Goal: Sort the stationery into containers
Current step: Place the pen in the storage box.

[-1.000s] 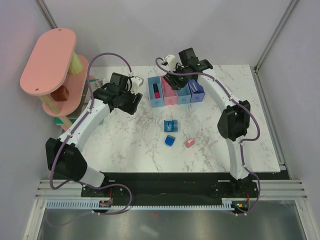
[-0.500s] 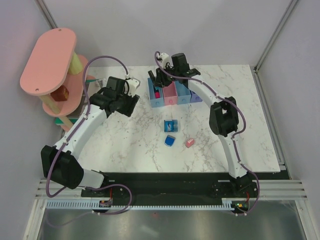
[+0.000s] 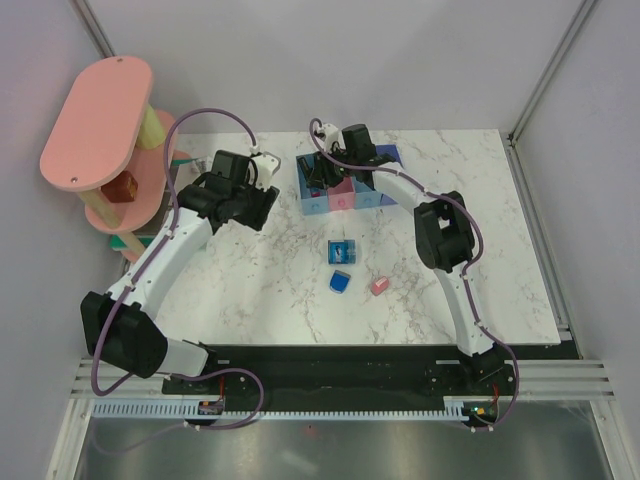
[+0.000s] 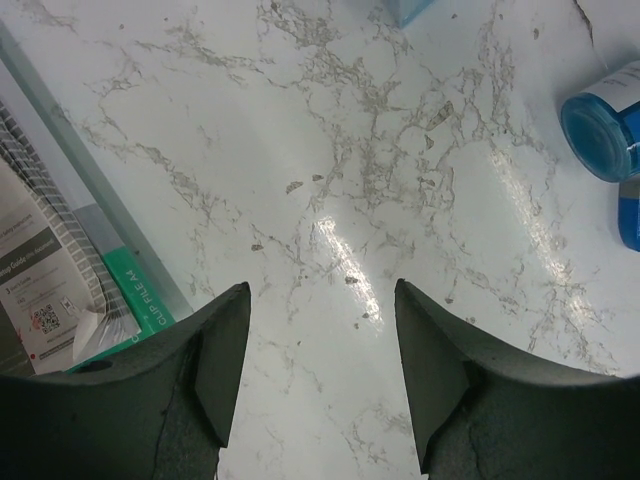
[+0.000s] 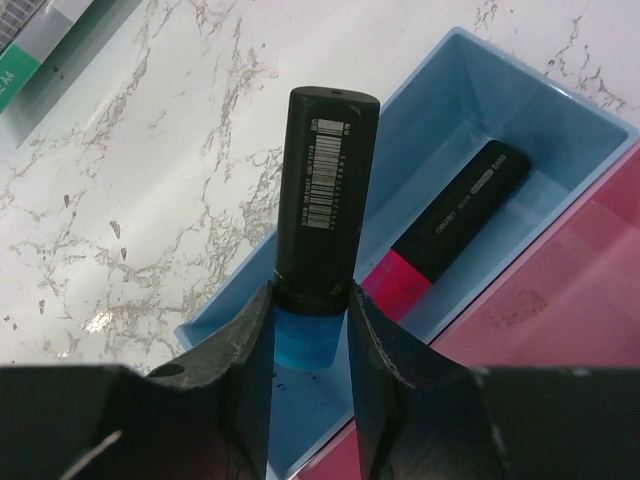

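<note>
My right gripper (image 5: 310, 330) is shut on a black marker with a blue cap (image 5: 322, 215) and holds it over the left light blue bin (image 5: 500, 80) of the containers (image 3: 341, 202). A black marker with a pink cap (image 5: 450, 225) lies inside that bin. The pink bin (image 5: 560, 320) is beside it. In the top view the right gripper (image 3: 322, 172) hangs over the row's left end. A round blue roll (image 3: 342, 252), a blue wedge block (image 3: 340, 283) and a pink eraser (image 3: 379, 286) lie mid-table. My left gripper (image 4: 320, 345) is open and empty above bare marble; the roll (image 4: 607, 121) is at its right.
A pink tiered shelf tower (image 3: 108, 140) stands at the far left. Booklets (image 4: 70, 290) lie on the table's left side. White enclosure walls stand at the back and sides.
My right arm has swung left along the bins with the marker, from over the middle bins to over the leftmost light blue bin. The left arm has barely moved.
</note>
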Robot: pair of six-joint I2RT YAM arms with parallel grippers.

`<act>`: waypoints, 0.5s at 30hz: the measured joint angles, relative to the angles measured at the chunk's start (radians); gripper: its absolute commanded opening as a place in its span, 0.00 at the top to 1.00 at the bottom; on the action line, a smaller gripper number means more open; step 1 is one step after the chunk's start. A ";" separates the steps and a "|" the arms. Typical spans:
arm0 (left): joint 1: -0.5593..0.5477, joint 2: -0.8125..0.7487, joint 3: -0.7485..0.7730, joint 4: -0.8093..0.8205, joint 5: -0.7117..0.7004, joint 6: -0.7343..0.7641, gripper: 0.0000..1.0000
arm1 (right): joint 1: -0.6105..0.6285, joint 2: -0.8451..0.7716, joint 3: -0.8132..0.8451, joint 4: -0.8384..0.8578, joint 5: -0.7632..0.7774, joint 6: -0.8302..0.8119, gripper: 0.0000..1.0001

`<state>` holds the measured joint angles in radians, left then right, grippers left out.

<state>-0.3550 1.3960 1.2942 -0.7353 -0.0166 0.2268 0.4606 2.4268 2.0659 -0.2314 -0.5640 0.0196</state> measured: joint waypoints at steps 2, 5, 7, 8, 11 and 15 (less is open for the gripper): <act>0.000 0.000 0.003 0.000 0.005 0.000 0.33 | 0.000 0.000 -0.013 0.008 -0.003 -0.001 0.65; 0.000 0.000 0.005 0.000 0.019 0.000 0.33 | 0.000 0.000 -0.020 0.019 -0.007 -0.001 0.60; 0.000 0.000 0.005 0.000 0.023 0.000 0.33 | 0.000 -0.005 -0.028 0.027 -0.008 -0.002 0.58; 0.000 0.000 0.005 -0.001 0.025 0.000 0.33 | 0.000 -0.008 -0.031 0.027 -0.008 -0.007 0.54; 0.000 0.000 0.005 -0.001 0.030 0.000 0.33 | 0.000 -0.019 -0.041 0.029 -0.005 -0.018 0.39; 0.000 0.000 0.005 -0.001 0.046 0.000 0.33 | -0.001 -0.042 -0.047 0.030 -0.008 -0.027 0.28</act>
<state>-0.3550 1.3960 1.2987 -0.7361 0.0292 0.2264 0.4595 2.3844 2.0193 -0.2012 -0.5716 -0.0078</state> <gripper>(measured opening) 0.670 0.662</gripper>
